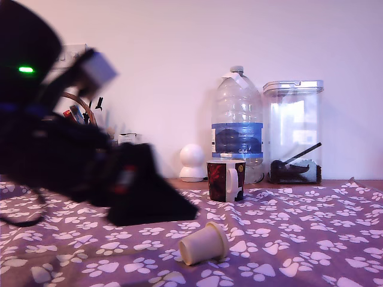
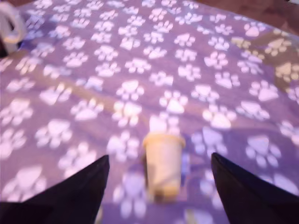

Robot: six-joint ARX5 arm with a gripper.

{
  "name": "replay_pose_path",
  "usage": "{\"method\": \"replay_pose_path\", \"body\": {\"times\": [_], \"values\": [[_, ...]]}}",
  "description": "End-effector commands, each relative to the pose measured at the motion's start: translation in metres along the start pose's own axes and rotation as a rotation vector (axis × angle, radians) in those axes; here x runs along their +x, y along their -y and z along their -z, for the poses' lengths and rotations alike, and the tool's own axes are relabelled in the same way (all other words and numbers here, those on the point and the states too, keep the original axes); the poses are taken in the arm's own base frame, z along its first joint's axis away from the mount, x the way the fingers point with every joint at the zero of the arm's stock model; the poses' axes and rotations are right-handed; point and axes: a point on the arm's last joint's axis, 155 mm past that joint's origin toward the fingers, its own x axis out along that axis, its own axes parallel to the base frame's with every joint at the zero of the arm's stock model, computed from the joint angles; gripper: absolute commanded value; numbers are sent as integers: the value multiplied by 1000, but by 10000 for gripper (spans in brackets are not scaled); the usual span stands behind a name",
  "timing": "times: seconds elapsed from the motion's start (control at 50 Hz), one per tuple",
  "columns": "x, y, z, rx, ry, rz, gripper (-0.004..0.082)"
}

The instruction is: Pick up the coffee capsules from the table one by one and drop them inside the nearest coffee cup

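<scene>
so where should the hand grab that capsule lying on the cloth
Probably across the tapered body of the capsule, just behind its flared rim, coming from above. It lies on its side on the table, below and ahead of the open hand, so the fingers should come down around it before closing.

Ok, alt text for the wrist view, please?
A beige capsule lies on its side on the purple paw-print cloth, beyond the two dark fingers of the open gripper, untouched. The picture is blurred; part of a white mug handle shows at one corner.
</scene>
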Motion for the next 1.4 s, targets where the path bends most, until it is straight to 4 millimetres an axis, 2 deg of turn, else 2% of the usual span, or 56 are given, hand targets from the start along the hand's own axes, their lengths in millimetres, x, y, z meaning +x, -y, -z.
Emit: {"method": "replay_pose_path", "body": {"times": [0.0,0.32,0.7,1.04,1.18,1.38], "values": [[8,1,7,-10,-30,9,624],[35,-5,20,-53,-176,19,624],[39,-3,37,-82,-285,30,598],[38,1,43,-78,-310,38,443],[37,4,47,-80,-326,45,316],[38,6,45,-75,-318,49,44]]}}
